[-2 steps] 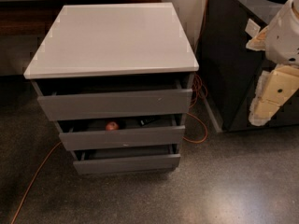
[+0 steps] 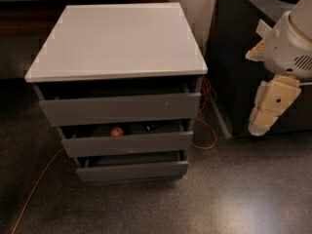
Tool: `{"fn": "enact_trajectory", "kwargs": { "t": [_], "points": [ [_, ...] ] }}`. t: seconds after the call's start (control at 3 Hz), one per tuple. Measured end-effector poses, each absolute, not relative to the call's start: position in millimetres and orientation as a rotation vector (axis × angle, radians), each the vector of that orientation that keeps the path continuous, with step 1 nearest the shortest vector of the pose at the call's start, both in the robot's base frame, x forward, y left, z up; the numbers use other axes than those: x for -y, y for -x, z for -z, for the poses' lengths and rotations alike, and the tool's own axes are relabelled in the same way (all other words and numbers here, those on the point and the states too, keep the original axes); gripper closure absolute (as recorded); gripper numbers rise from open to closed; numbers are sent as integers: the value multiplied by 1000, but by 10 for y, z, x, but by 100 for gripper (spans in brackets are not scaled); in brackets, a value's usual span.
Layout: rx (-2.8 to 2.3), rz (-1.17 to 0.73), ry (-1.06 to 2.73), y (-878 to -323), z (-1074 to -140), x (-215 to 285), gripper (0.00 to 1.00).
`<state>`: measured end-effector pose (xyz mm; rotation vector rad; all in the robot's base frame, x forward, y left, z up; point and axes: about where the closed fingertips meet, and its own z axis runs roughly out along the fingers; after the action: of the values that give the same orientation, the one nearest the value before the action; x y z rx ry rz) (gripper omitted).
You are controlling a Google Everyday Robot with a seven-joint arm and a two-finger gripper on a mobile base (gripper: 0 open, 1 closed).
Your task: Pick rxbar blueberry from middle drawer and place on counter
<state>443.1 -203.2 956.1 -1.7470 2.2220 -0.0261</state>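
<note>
The grey drawer cabinet stands in the middle with its three drawers each pulled out a little. The middle drawer (image 2: 127, 143) shows a red apple (image 2: 116, 131) and, to its right, a small dark flat thing with light marks (image 2: 155, 126) that may be the rxbar blueberry; most of it is hidden by the drawer above. The counter (image 2: 119, 40) is the glossy white top slab and is bare. My gripper (image 2: 265, 113) hangs at the right, well apart from the cabinet, pointing down in front of the black bin at about middle drawer height, with nothing seen in it.
A black bin (image 2: 239, 57) with a round hole in its top stands right of the cabinet. An orange cable (image 2: 207, 94) runs behind the cabinet and over the speckled floor at left and right. A dark wall base lies behind.
My arm and gripper have shifted slightly left and down. The cabinet and drawers have not moved.
</note>
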Motion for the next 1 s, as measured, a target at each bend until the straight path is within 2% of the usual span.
{"fn": "enact_trajectory", "kwargs": {
  "t": [1.0],
  "points": [
    [-2009,18,1821,-4622,-8344,1156,0]
  ]
}}
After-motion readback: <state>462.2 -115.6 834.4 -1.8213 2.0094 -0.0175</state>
